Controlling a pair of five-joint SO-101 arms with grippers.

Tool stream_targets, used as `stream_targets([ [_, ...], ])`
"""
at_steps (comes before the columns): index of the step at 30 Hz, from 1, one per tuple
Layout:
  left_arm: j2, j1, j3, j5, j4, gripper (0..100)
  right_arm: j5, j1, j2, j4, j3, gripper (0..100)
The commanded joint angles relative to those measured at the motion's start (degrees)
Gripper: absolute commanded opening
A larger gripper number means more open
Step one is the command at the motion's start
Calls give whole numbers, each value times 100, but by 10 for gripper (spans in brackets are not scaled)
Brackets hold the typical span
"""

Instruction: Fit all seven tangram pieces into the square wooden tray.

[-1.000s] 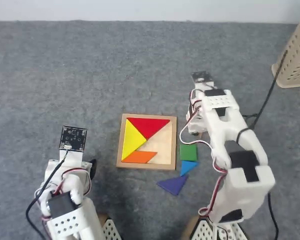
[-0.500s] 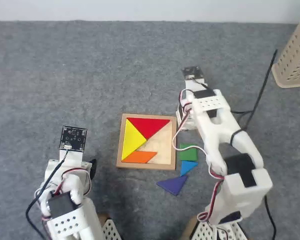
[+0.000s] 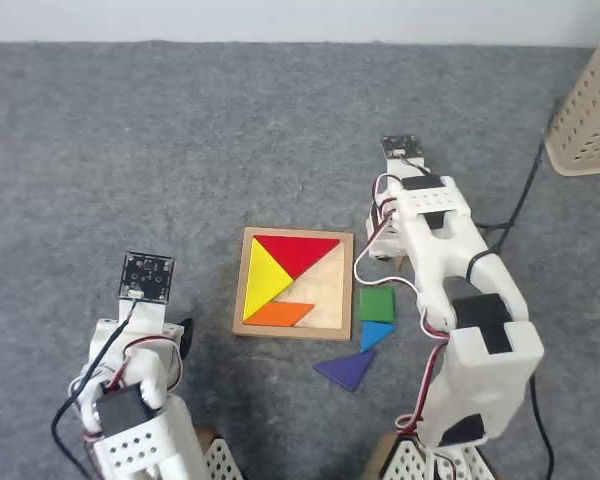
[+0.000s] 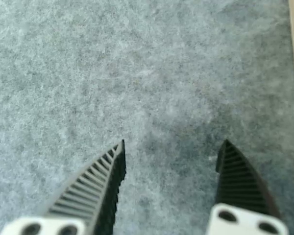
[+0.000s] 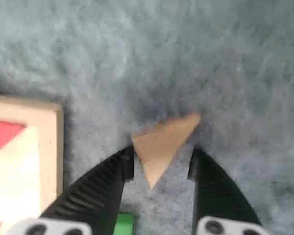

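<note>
Okay, grey carpet [image 3: 130, 140] all over, pale wall [image 3: 280, 20] along the far edge, beige slotted basket [image 3: 588, 115] at the far right corner. The wooden tray [image 3: 248, 295] sits mid-carpet holding red triangle [image 3: 298, 250], yellow triangle [image 3: 265, 278] and orange piece [image 3: 278, 313], with green square [image 3: 377, 303], blue triangle [image 3: 374, 333] and purple triangle [image 3: 347, 370] loose just beside it. Close up, my right pincer [image 5: 161, 151] is partly open astride a tan triangle [image 5: 161, 142] near the tray's corner, not clamped on it; my left pincer [image 4: 173, 144] gapes wide over bare carpet, holding nothing

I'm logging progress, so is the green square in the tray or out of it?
Out. The green square lies on the grey carpet just outside the wooden tray, next to its rim and the blue triangle.
</note>
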Motion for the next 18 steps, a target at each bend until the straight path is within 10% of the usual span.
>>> stream_targets([
  [1,-88,-26,-48,-62,26,280,-53,119,-4,119,26,192],
  [18,-88,-18,-48,-62,26,280,-475,-435,-1437,127,35,191],
])
